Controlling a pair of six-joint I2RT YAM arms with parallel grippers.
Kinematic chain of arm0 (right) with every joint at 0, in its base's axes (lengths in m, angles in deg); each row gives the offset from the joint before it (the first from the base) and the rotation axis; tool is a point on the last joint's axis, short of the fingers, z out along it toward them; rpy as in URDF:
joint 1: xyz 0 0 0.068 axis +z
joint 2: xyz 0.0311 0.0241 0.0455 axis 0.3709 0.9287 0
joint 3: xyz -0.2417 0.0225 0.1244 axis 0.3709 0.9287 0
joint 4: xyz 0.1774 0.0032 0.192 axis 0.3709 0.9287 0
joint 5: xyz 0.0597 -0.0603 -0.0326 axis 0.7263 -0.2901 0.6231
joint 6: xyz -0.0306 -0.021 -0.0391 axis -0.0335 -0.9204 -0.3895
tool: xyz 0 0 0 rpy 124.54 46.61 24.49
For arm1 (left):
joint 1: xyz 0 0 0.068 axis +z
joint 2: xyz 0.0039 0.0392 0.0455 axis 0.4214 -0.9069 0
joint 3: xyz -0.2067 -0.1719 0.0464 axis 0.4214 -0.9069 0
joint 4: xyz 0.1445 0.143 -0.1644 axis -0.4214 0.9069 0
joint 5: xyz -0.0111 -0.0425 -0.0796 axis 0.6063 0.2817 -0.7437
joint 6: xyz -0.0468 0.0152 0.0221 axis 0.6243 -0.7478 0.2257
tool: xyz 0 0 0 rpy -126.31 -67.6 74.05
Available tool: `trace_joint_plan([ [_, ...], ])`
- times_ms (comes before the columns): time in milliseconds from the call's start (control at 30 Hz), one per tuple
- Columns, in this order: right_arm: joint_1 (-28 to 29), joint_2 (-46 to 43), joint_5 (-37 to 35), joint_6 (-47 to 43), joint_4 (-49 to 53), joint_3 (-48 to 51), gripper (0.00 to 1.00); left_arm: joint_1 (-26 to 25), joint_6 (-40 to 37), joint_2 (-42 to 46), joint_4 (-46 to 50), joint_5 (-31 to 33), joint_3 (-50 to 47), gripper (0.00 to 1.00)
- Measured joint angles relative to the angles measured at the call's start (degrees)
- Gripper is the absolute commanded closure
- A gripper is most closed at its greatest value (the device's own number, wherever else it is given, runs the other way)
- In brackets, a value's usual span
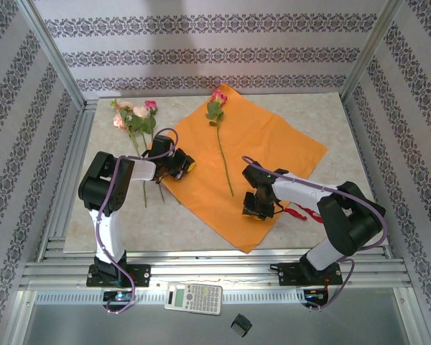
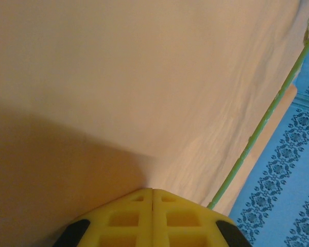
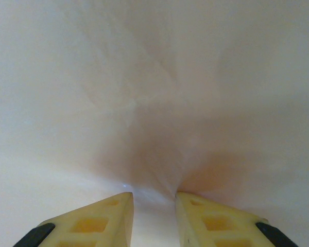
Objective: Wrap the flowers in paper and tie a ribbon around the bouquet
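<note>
1. A pale, speckled table (image 1: 309, 115) is seen in the middle of the top view, edged left and right by ribbed aluminium rails (image 1: 70, 180).
2. The near edge is crossed by further aluminium rails (image 1: 215, 272).
3. A white calculator (image 1: 193, 297) with dark keys is laid flat on the grey ledge (image 1: 57, 323) just in front of those rails.
4. A small black ribbed object (image 1: 240, 325) is placed near the calculator, to its right; what it is cannot be told.
5. The space is enclosed by walls (image 1: 215, 43) papered in white with bands of dark damask pattern.
6. Two slanted metal posts (image 1: 50, 54) are set at the far corners.

One flower (image 1: 221, 147) on the paper (image 1: 273, 144)
</note>
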Motion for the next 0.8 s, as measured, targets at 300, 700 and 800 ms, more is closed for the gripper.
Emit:
trace_joint_plan([
  [300,1.14,-2.67,-0.35,2.71,3.37,0.02,0.7,1.77,-11.69,9.38,26.32,5.33,17.57,0.68],
  [700,0.63,-4.04,-4.31,-0.83,7.34,-2.71,0.69,15.58,-37.59,1.66,56.92,21.05,38.45,0.72],
  [800,-0.24,-4.02,-4.68,-1.73,7.37,-3.04,0.69,15.87,-40.0,-4.11,58.25,20.83,41.07,0.71],
])
